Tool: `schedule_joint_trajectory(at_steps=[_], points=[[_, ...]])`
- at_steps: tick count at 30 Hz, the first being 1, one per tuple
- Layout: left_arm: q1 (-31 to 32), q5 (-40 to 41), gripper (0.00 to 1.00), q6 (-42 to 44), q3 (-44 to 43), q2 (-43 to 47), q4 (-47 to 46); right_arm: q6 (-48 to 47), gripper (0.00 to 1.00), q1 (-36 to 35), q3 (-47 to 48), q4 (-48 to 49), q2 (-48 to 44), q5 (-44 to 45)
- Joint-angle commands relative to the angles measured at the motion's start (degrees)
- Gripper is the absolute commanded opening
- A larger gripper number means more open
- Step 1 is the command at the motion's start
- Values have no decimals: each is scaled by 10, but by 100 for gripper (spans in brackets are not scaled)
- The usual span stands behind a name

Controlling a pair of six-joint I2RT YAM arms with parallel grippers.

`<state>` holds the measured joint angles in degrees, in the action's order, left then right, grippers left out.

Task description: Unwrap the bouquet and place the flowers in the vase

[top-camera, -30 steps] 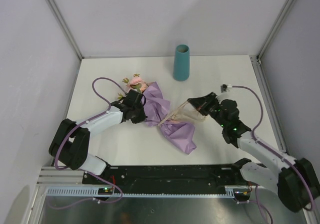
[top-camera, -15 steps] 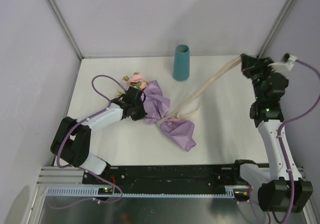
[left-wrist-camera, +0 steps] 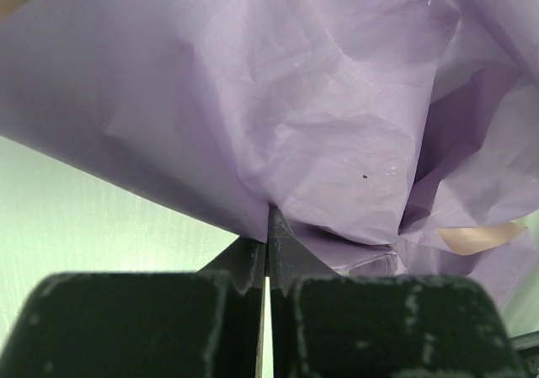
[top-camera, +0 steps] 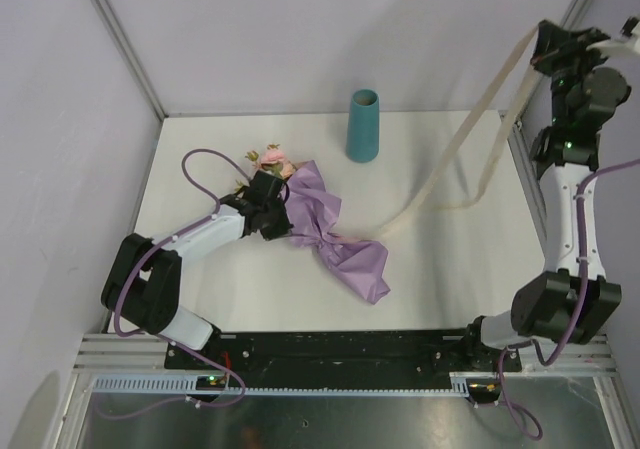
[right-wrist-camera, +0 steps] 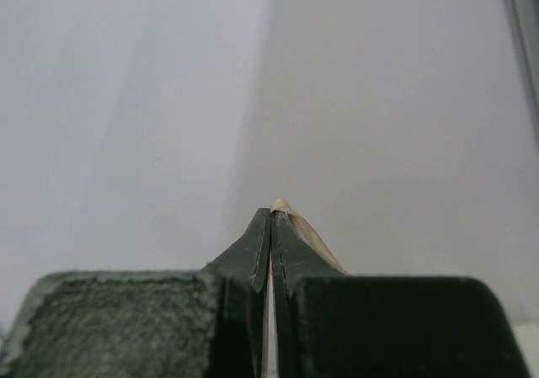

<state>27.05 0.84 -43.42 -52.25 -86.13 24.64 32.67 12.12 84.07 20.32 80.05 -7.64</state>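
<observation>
Right gripper (top-camera: 541, 39) pinches cream ribbon (top-camera: 440, 164) high over the white table's (top-camera: 450, 269) right edge; left gripper (top-camera: 286, 215) clamps the bouquet (top-camera: 318, 209).

The bouquet (top-camera: 325, 231) is lying on its side left of centre — crinkled lilac paper fanning toward the near right, pink flowers (top-camera: 273, 161) poking out far left. Its cream ribbon (top-camera: 400, 219) is trailing loose, rising rightward. The teal vase (top-camera: 363, 126) is standing upright behind, apart.

White worktop (top-camera: 200, 299): bouquet (top-camera: 330, 231) lying at left fingers (left-wrist-camera: 246, 264); teal vase (top-camera: 363, 126) upright beyond; cream ribbon (top-camera: 405, 217) trailing toward right fingers (right-wrist-camera: 253, 252).
</observation>
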Motion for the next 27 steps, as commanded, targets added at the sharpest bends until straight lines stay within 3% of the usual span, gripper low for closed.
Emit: schedule_joint_trajectory(at_steps=[1,8,14,18,21,23,27], points=[[-9,-4,0,16,-24,14,-3,-48,0,22,125,-11,65,-6],[-25,-25,0,19,-27,12,-3,-27,0,28,266,-59,177,-18],[-28,-35,0,21,-31,13,-4,-9,0,17,276,-60,238,-56],[-29,-41,2,18,-33,8,-4,9,0,2,162,-35,222,-52],[-29,-51,12,16,-32,17,-4,33,2,-6,52,-39,199,-22],[-29,-48,19,17,-30,34,-3,66,6,-8,1,-79,187,-15],[-29,-45,37,22,-35,71,2,81,27,-10,-55,-186,167,-24]])
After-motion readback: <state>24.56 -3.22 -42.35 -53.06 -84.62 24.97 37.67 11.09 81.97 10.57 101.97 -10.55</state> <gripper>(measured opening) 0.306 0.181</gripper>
